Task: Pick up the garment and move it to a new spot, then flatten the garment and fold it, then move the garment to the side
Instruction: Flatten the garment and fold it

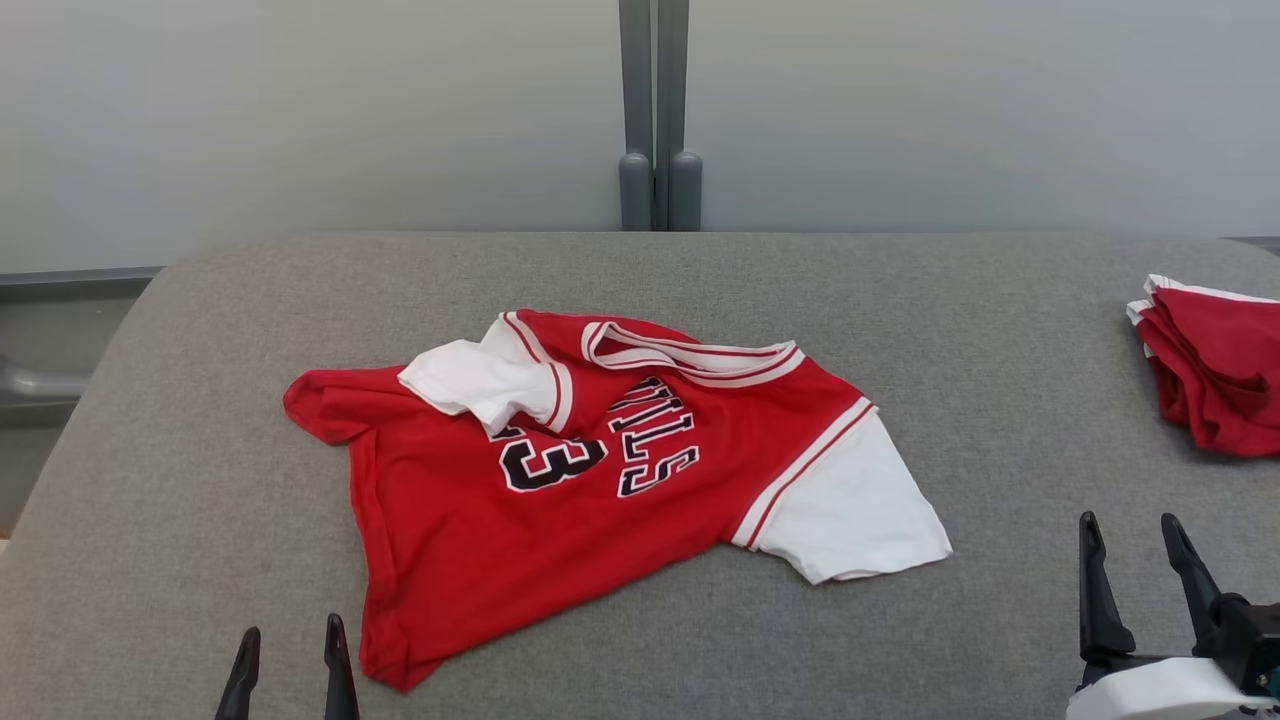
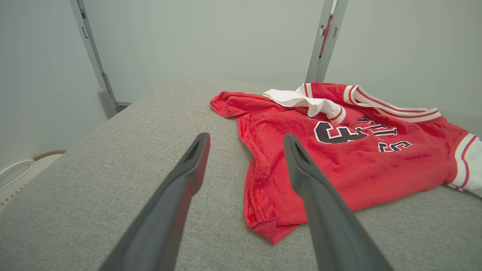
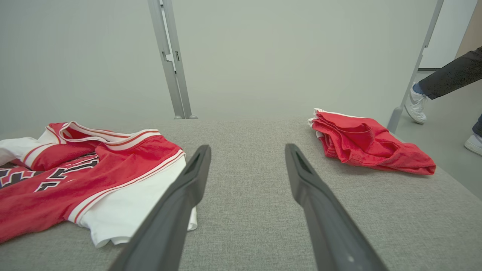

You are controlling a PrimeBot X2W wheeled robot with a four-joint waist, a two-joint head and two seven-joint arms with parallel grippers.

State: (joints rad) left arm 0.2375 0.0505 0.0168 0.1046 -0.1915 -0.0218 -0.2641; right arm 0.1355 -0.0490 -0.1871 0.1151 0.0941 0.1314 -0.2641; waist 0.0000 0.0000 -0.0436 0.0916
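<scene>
I see a double grey post point(image 1: 655, 110) straight ahead, joining pale grey partition panels point(image 1: 300, 120) that spread to either side of it. Before the post lies a grey fabric-covered table point(image 1: 700, 270). Far right of the post, grey floor point(image 3: 444, 131) shows. Light is soft and even.

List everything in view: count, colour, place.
jersey: 1, red with white sleeves, black lettering, crumpled at table centre
folded garment: 1 bundle, red with white trim, table's right edge
table: 1, grey fabric top, under both garments
posts: 2, grey, side by side behind the table
wall: pale grey, behind
sneakers: 2, white, a person's, on the floor right of the table
left pincer: 1, dark, open, near the jersey's hem
right pincer: 1, dark, open, over bare table right of the jersey
</scene>
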